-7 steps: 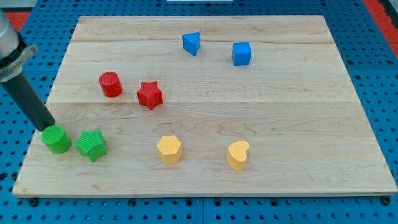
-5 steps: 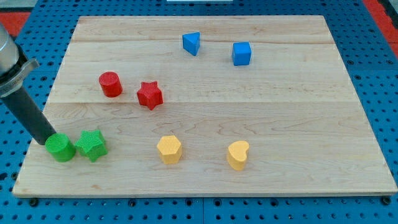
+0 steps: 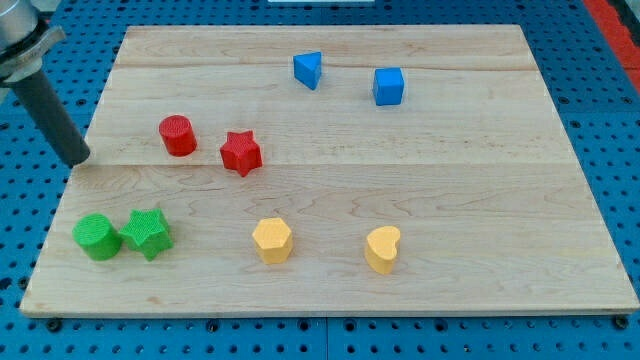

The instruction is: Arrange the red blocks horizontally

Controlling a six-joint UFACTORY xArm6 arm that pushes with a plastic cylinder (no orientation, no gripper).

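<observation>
My tip [image 3: 77, 160] down at the left edge of the table [image 3: 330, 290], well left of the red cylinder [image 3: 178, 135] and touching no block; no claw on this rig, only the dark rod, so no open or shut state to tell. Red cylinder in the left half of the table, a little above mid-height; red star [image 3: 240, 152] just to its right and slightly lower, the two near but apart, so not quite level. Green cylinder [image 3: 97, 237] and green star [image 3: 147, 233] side by side near the bottom left corner, seemingly touching, well below the tip. Yellow hexagon [image 3: 271, 240] and yellow heart [image 3: 382, 249] along the bottom, apart from each other. Blue triangle [image 3: 308, 69] and blue cube [image 3: 388, 86] near the top, right of centre, apart.
</observation>
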